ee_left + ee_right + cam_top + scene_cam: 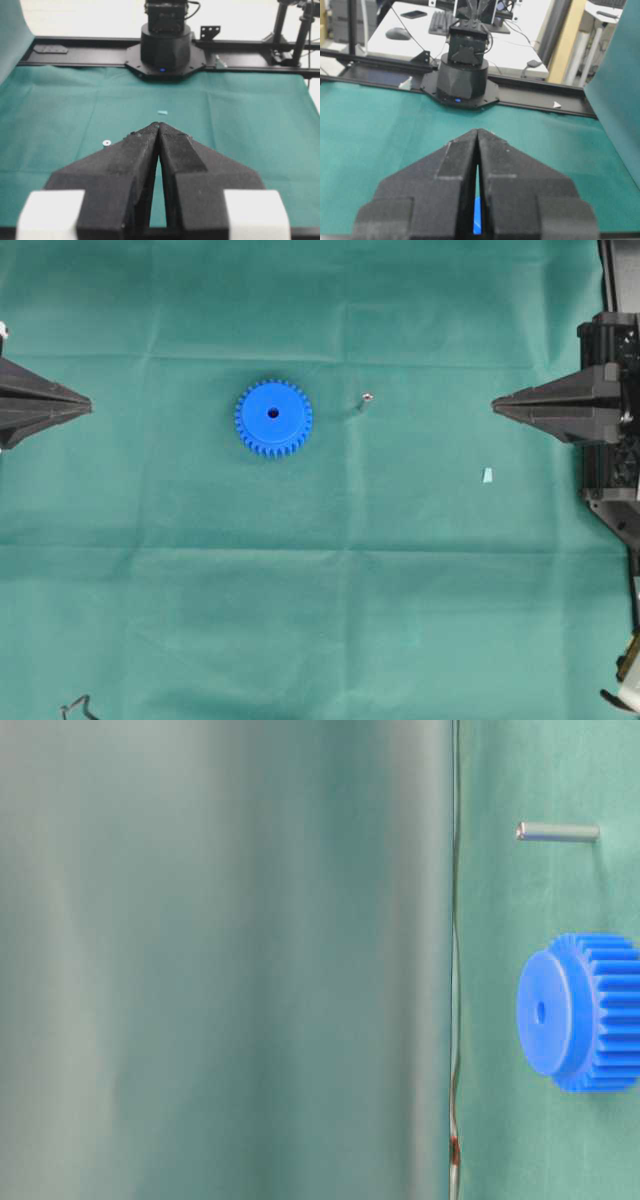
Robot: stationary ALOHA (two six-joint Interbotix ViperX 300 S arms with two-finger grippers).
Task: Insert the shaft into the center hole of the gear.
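Gear (273,418) of bright blue plastic, round with many small teeth, lying flat on the green cloth (320,620) a little left of the middle, nothing in the small dark center hole (273,413). Thin silvery-grey metal shaft (366,398) just to the right of it, apart from it, not touching. Seems to stand on end, judging from the overhead view, where only a shiny round end shows. Nothing of the task done yet, by this judgement: shaft not picked up, hole not filled, both arms far from the parts. Left to do: reach, grasp the pin, bring it over the hole, push it in.

Black left gripper (88,405) at the left edge, fingers pressed together, holding nothing. Black right gripper (495,403) at the right edge, also closed and holding nothing.

Small pale blue chip (488,475) on the cloth near the right gripper, not part of the task.

Differences between views: overhead view alone gives the whole layout with both grippers and both parts. Table-level view, turned on its side, shows the full length of the shaft (558,831) and the raised hub and tooth depth of the gear (580,1012), but no gripper. Left wrist view shows the closed tips and, beyond them, the chip and a tiny white speck (106,143); no gear visible there. Right wrist view shows a blue sliver of the gear through the slit between its fingers, shaft not visible.
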